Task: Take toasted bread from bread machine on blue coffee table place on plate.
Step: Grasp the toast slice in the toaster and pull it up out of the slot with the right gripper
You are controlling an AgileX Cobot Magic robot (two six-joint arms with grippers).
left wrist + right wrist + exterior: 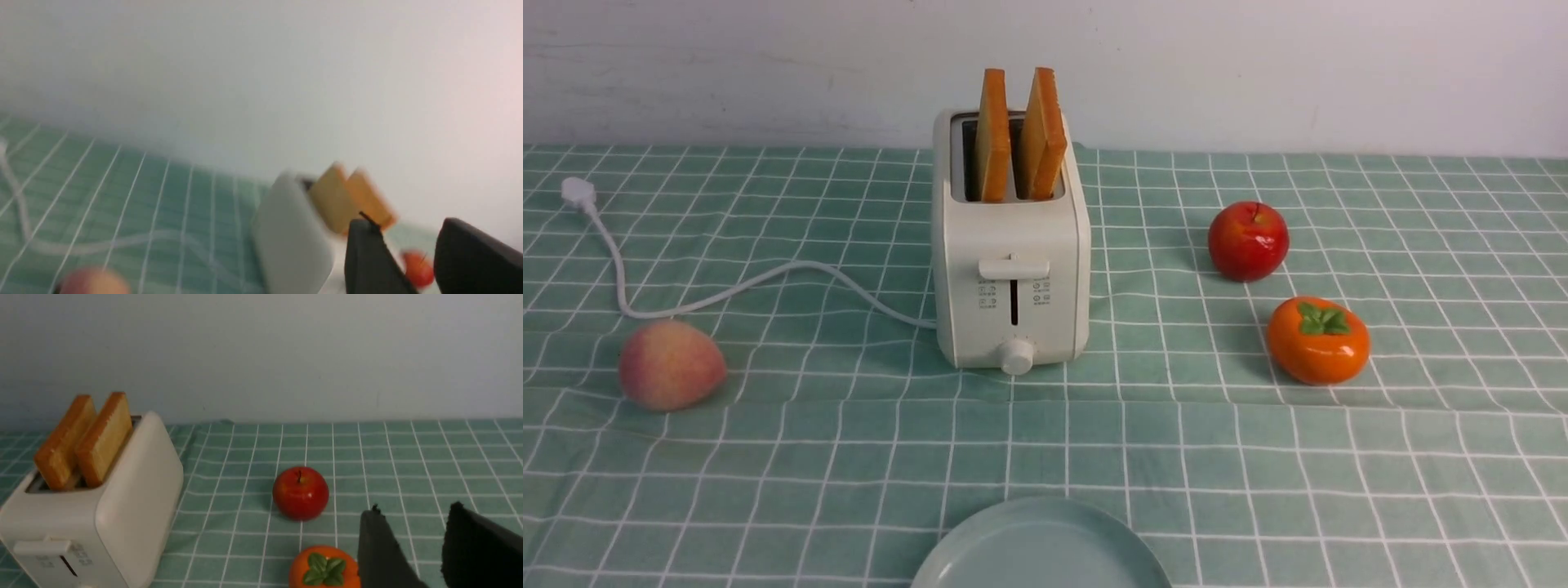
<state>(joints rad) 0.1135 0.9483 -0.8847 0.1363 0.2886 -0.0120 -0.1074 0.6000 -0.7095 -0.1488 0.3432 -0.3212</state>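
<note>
Left gripper (406, 228) and right gripper (414, 514) fingers apart, gripping nothing, plate (1041, 547) at 6 o'clock edge on checked table (768, 457), peach (670, 363) at 8 o'clock of toaster (1013, 269), two toast slices (994, 139) upright in its slots, apple (1248, 241) at its 3 o'clock.

front view: bright, even, soft light; no hard glare. faint short shadows sit left of the apple (1248, 241) and persimmon (1318, 340), so the source is perhaps above and to the right. small white highlight on the apple. focus sharp across the counter (768, 457). left wrist view: badly smeared; bread machine (292, 241) and toasted bread (333, 200) are soft, grid lines streaked, pinkish cast at one corner. right wrist view: crisp, dimmer, cool grey-blue tint.
</note>
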